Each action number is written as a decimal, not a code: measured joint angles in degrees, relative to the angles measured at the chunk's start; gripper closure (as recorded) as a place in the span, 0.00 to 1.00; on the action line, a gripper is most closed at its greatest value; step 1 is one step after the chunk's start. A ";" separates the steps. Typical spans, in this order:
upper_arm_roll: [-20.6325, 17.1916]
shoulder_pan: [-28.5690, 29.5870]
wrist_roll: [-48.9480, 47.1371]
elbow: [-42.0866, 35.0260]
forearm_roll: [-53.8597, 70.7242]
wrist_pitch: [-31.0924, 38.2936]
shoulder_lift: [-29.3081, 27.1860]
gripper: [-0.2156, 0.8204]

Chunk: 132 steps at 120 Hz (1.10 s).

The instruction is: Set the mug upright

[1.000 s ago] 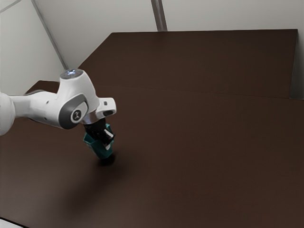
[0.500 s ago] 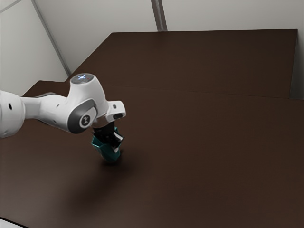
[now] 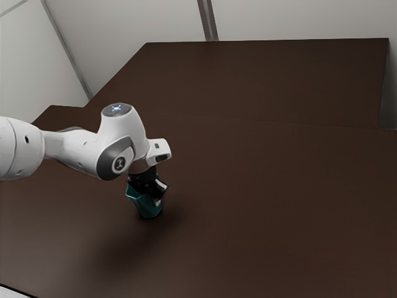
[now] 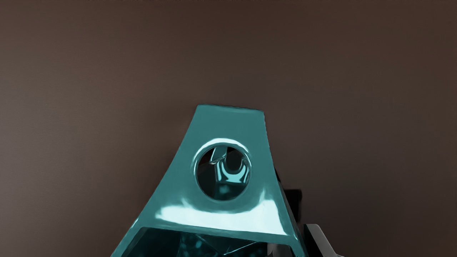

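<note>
The teal mug (image 3: 144, 205) is below the hand in the exterior view, its mouth facing up and toward that view's left, its body tilted. My gripper (image 3: 156, 195) is shut on its wall. In the wrist view the mug (image 4: 228, 125) has a round hole in its near side; one finger (image 4: 318, 241) stands outside the wall, and a grey part of the other appears inside the rim. The gripper (image 4: 294, 247) pinches the wall between them. The mug's base is low over the table; whether it touches I cannot tell.
The dark brown table (image 3: 267, 205) extends toward the exterior view's right and back. Pale walls (image 3: 298, 18) stand behind it. A soft shadow lies on the tabletop around the mug.
My hand has moved toward the exterior view's right and downward, carrying the mug along. The dark gap-like shadow beneath the mug has shrunk, and its base is now nearer the table.
</note>
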 joint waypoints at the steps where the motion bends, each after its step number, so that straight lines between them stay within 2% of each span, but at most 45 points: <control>1: 0.00 -0.01 0.01 0.00 -0.04 0.04 -0.03 0.80; 11: 0.05 -0.08 0.11 0.06 -0.33 0.35 -1.05 0.62; 20: 0.07 -0.15 0.22 0.08 -0.46 0.48 -2.72 0.50; 44: 0.01 -0.76 0.53 0.26 -0.60 -0.20 -7.87 0.33; 56: -0.03 -0.82 0.67 1.90 -0.79 -2.58 -9.35 0.29; 65: -0.13 -0.82 0.74 6.15 -1.08 -6.18 -9.13 0.27; 102: -0.24 -0.81 0.74 28.22 -1.53 -25.50 -2.12 0.23; 132: -0.27 -0.71 0.91 38.16 -1.53 -37.56 -0.92 0.22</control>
